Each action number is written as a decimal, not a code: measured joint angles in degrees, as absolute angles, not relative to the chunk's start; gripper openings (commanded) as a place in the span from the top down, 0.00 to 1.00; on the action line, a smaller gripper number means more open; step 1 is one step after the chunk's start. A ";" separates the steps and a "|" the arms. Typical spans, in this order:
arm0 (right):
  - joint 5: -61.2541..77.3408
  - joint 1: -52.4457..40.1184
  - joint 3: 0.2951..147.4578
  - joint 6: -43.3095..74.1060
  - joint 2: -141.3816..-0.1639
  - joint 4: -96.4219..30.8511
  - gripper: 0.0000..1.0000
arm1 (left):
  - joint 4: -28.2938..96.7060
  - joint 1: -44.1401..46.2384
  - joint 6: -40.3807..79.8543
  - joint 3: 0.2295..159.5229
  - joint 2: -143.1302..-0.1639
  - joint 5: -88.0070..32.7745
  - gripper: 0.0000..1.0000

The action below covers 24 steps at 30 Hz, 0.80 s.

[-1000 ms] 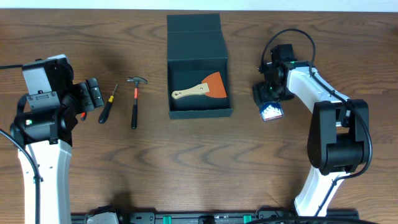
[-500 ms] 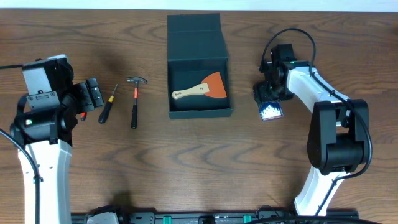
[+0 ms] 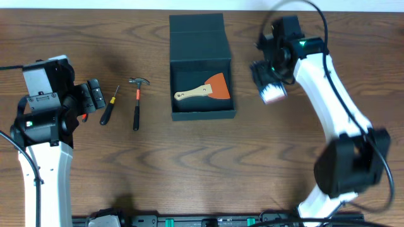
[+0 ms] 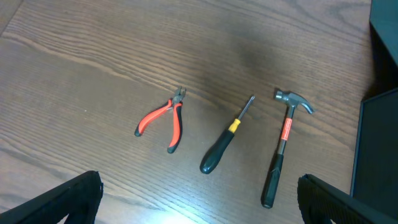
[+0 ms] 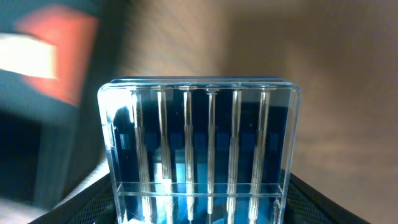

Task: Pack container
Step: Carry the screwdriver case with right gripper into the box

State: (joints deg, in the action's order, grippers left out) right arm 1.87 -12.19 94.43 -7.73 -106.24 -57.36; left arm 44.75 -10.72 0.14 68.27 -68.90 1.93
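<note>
The box [image 3: 197, 38] stands open at the middle of the counter's far edge, a scraper [image 3: 205, 90] inside. Just beside its right side, the right pincer [image 3: 269, 81] is clamped on a clear case [image 5: 199, 155]. The left pincer [image 3: 96, 94], near the left edge, is spread apart.

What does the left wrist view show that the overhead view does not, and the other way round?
Only the left wrist view: the red-handled pliers in full. Only the overhead view: the orange scraper inside the container, and the clear case held by the right gripper. Both: the screwdriver, the hammer, the container.
</note>
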 measured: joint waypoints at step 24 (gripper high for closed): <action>4.01 -30.65 98.61 -61.43 -117.89 -43.22 0.99 | 44.75 -10.72 0.14 68.27 -68.90 1.91 0.02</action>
State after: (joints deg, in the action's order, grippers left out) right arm 4.01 -30.65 98.61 -61.43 -117.89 -43.22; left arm 44.75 -10.72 0.14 68.27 -68.90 1.91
